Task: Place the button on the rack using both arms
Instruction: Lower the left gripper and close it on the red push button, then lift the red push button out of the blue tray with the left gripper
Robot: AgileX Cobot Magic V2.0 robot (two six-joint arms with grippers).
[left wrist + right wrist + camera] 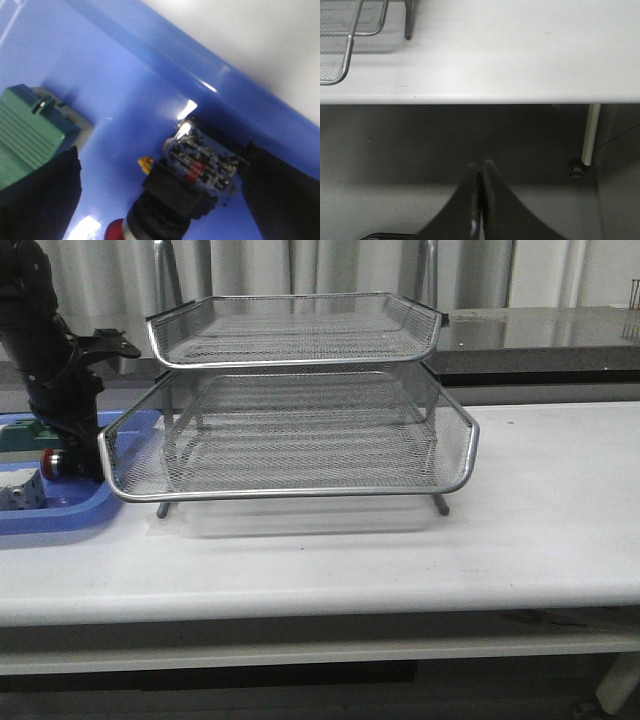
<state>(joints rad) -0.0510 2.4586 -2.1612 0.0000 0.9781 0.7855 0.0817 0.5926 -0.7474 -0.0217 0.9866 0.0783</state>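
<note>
Pick-up stage, as we judge it. Our left gripper (160, 200) is down inside the blue plastic tray (70, 512) at the table's left end, fingers spread wide with the push button (187, 187) lying between them: one finger (40, 200) near the green block (27, 135), the other (285, 195) close against the button's rear block. No squeeze yet, by the look of it. Button lies on its side on the tray floor, red cap (50, 462) just showing in the front view.

Right gripper (481, 200) hangs off the table's front edge, fingers pressed together, nothing held.

Wire-mesh rack (300, 430) stands mid-table, trays bare of any button.

Next, we reckon: close on the button's body, lift clear of the tray wall, carry toward the rack; right arm must come up for its share.
</note>
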